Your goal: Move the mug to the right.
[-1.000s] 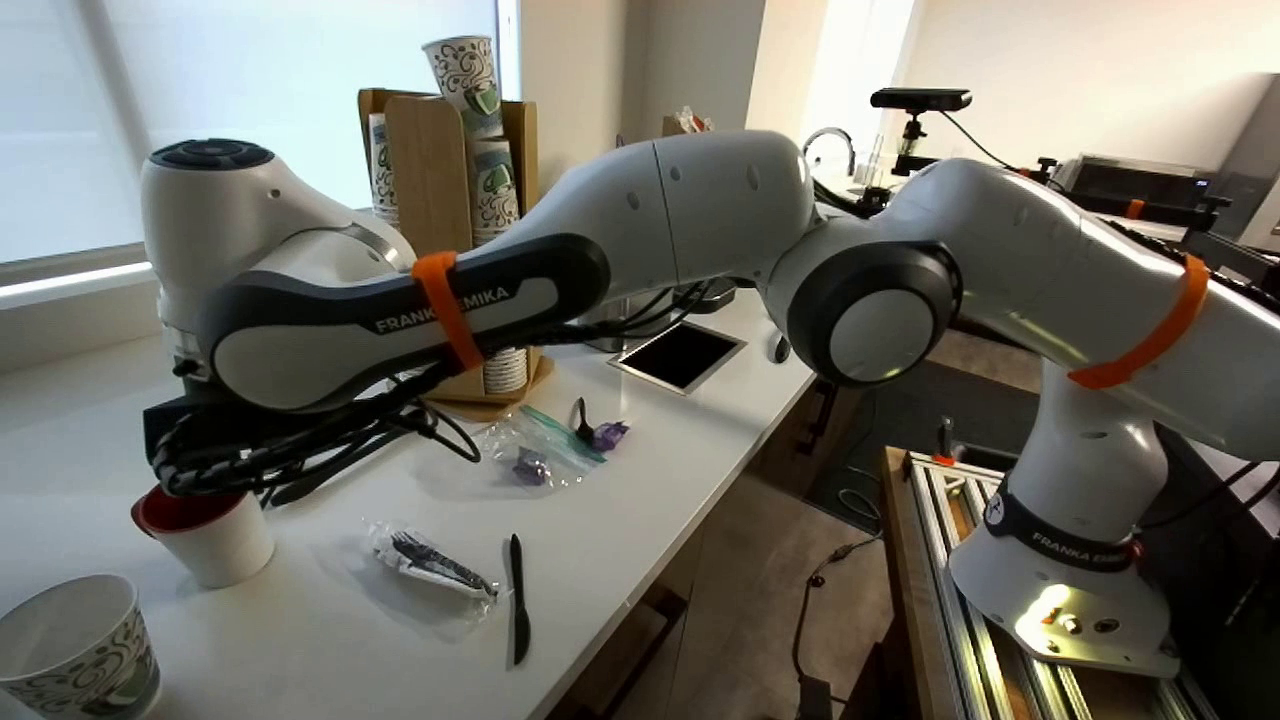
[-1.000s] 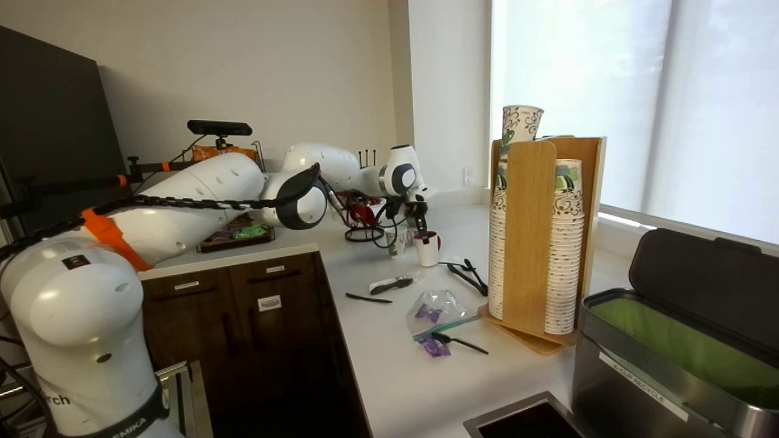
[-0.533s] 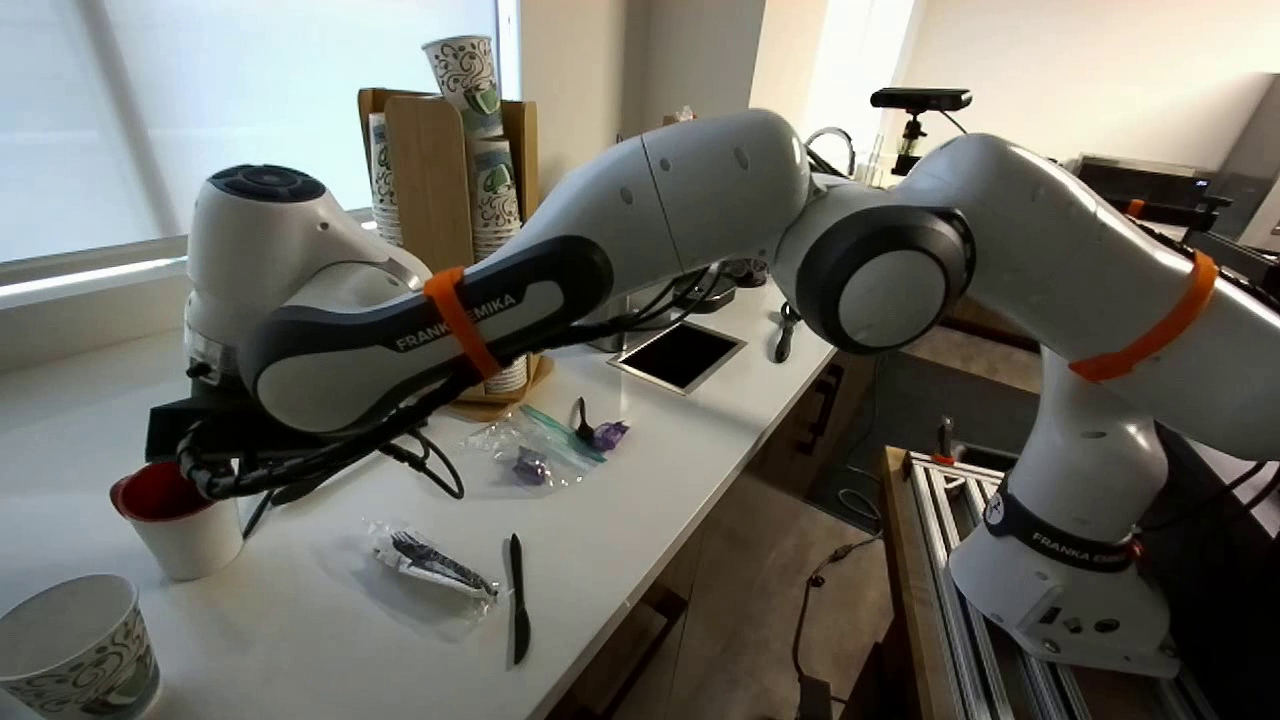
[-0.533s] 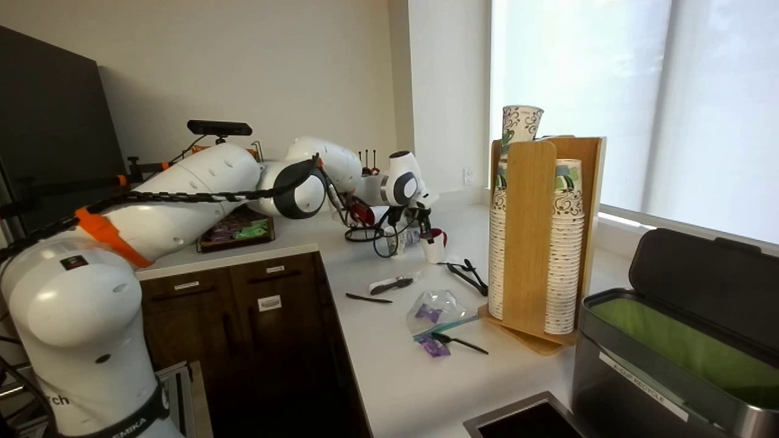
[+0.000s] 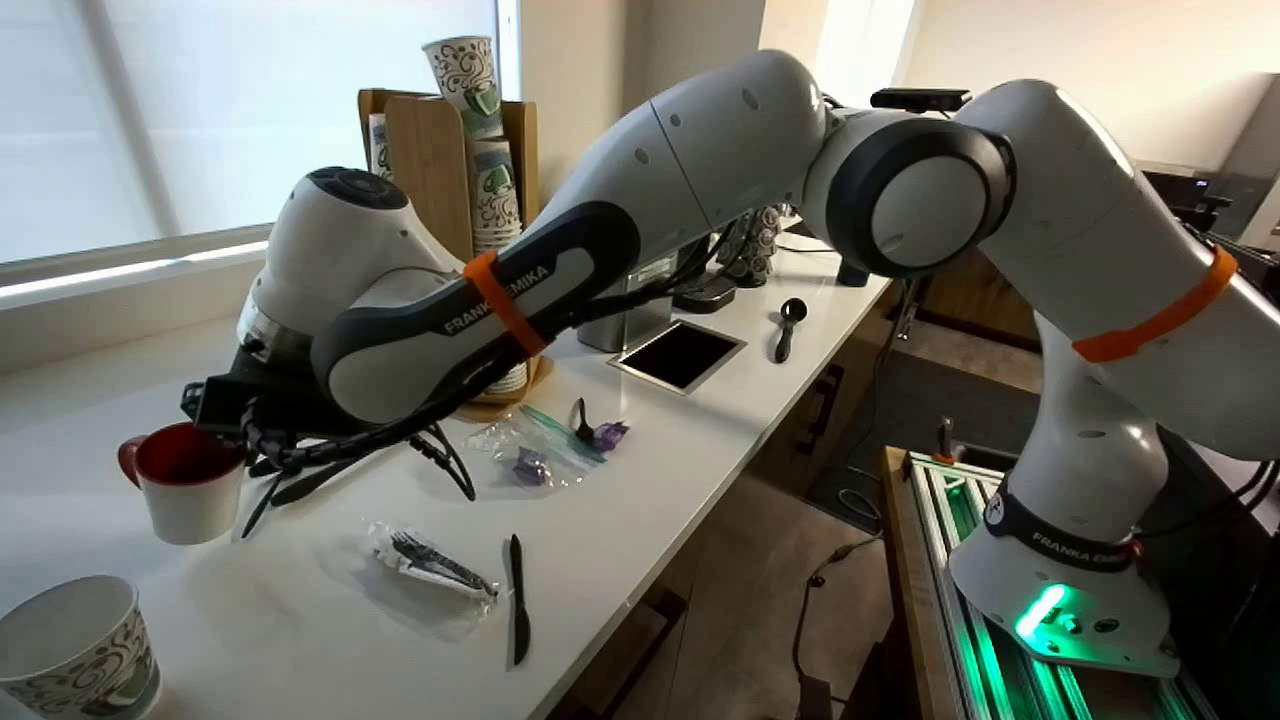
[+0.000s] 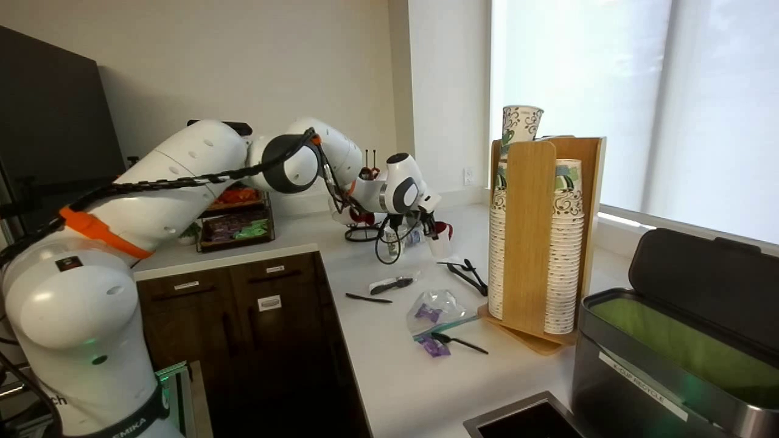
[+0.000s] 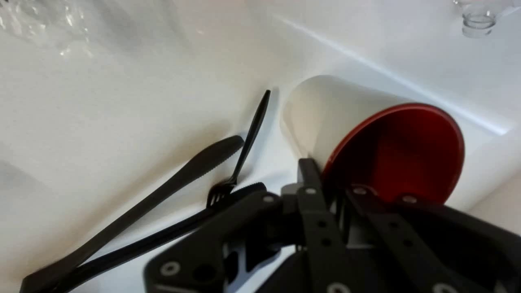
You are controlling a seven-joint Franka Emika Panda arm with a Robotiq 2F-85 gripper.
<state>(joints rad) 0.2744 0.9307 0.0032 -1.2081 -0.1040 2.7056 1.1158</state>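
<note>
The mug (image 5: 195,510) is white outside and red inside, with a red handle. It is upright or slightly tilted on or just above the counter, at the left in an exterior view, and it also shows beyond the cutlery in an exterior view (image 6: 440,245). In the wrist view the mug (image 7: 329,110) opens toward the camera. My gripper (image 7: 333,179) is closed over its rim, one finger outside the wall and the other inside, its tip hidden in the dark red interior. The gripper (image 6: 431,229) is at the mug's top. I cannot tell whether the mug touches the counter.
A larger patterned cup (image 5: 90,655) stands near the mug. Black knives (image 7: 163,191) and a fork (image 7: 254,130) lie beside it. A wrapped cutlery packet (image 5: 430,565), a loose knife (image 5: 518,600) and a plastic bag (image 6: 441,310) lie on the counter. A wooden cup holder (image 6: 529,243) stands nearby.
The mug and gripper have moved together, away from the patterned cup, rightward in an exterior view. The forearm and elbow have risen and drawn back. The base light is now green.
</note>
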